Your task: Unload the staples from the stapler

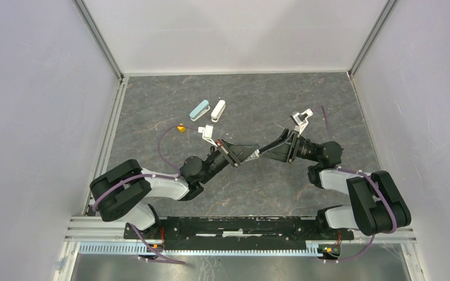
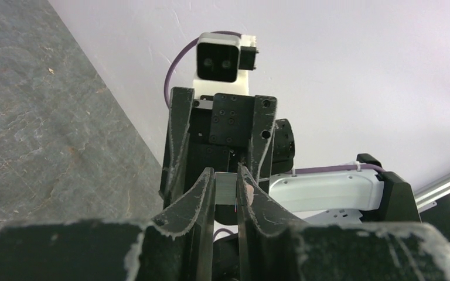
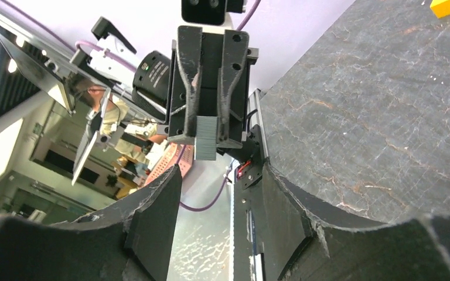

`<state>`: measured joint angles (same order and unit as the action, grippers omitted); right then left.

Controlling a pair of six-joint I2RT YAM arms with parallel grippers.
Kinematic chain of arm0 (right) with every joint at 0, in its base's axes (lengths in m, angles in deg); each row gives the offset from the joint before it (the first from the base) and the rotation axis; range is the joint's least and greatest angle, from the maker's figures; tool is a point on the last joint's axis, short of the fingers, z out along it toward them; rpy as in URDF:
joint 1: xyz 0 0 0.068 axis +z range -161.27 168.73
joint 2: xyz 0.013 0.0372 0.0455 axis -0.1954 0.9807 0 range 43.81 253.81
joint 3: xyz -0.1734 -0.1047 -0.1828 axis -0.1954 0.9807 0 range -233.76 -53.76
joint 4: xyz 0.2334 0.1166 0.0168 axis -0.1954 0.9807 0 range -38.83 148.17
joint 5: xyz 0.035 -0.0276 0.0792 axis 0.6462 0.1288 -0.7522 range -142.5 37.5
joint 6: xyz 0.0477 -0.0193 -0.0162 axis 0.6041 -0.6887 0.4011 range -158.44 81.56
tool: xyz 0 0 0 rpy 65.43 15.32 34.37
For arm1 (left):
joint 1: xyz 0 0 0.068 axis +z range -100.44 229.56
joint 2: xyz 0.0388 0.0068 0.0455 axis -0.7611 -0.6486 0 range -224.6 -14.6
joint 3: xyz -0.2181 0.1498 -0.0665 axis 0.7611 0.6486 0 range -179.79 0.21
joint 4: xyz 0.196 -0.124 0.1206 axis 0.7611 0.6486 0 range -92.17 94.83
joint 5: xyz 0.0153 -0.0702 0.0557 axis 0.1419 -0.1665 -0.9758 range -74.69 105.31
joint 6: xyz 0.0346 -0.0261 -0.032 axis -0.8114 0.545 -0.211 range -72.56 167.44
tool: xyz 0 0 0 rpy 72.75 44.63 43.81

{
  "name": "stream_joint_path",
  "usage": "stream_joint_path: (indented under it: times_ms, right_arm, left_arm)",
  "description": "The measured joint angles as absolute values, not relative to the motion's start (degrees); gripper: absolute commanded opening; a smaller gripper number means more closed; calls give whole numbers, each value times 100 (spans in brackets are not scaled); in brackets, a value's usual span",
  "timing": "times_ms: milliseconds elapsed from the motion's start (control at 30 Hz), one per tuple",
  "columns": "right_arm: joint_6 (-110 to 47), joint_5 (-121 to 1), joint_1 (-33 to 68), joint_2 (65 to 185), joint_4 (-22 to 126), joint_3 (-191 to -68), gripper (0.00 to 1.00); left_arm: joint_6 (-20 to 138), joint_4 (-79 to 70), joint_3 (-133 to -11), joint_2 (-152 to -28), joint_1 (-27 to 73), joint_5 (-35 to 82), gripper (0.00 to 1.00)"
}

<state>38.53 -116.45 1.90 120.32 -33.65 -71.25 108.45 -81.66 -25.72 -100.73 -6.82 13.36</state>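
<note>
Stubby grey ridged-metal piece pinched between left fingers, held in air above dark stone-pattern bench. Right fingers spread wide, empty, facing piece, near but not touching.

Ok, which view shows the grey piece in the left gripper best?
Right wrist: it faces the left gripper head-on, so the grey ribbed piece shows its ribbed face between the fingers. Left wrist shows only a narrow end of it. Top external shows just a pale speck where the arms meet.
</note>
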Motion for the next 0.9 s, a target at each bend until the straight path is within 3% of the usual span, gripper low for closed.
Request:
stream_joint_path:
  times_ms: [567, 900]
  right_arm:
    - [4592, -11286, 7, 12115, -3369, -6942, 50]
    - [4596, -11214, -94, 12111, -3374, -6881, 37]
  left_arm:
    - [10845, -8511, -2882, -10805, -1029, 562, 15]
    - [10848, -8675, -2919, -10897, -1049, 339, 15]
